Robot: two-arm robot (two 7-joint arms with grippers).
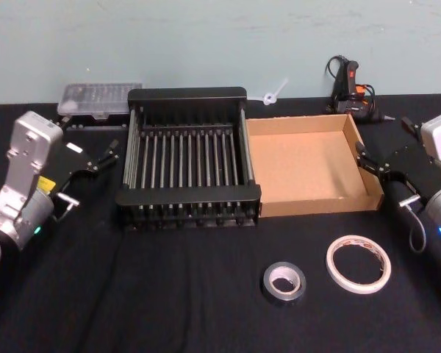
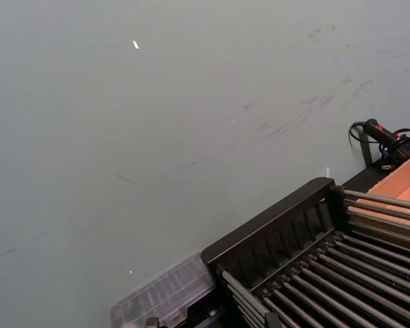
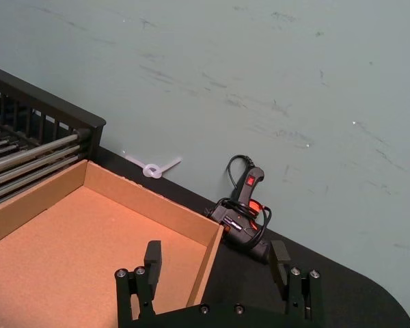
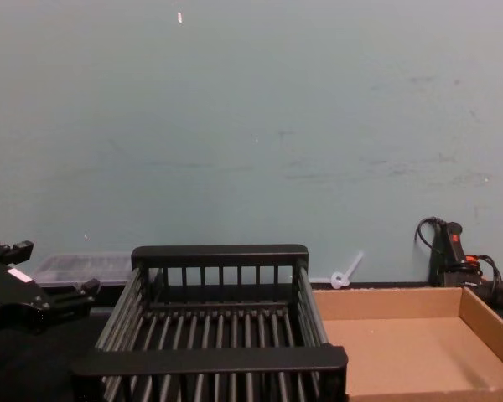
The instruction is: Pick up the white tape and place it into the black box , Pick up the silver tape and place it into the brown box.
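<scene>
Two containers stand side by side at the back of the black table [image 1: 206,294], their walls touching: the black box [image 1: 188,156] on the left, with nothing on its barred bottom, and the brown box [image 1: 309,163] on the right, whose cardboard floor is likewise bare. The left gripper [image 1: 103,157] hangs just left of the black box, above the table, its fingers spread and holding nothing. The right gripper [image 1: 373,165] hovers at the right wall of the brown box, its fingers wide apart and released, one finger over the box's inside and the other outside the wall in the right wrist view. Behind the black box's left corner lies a clear plastic case [image 1: 101,99], and behind the brown box's far right corner a black glue gun [image 1: 351,88] rests against the wall. On the table in front of the brown box lies the white tape [image 1: 358,263], flat, and just to its left, apart from it, the smaller silver tape [image 1: 284,283], also flat, both well clear of the boxes.
</scene>
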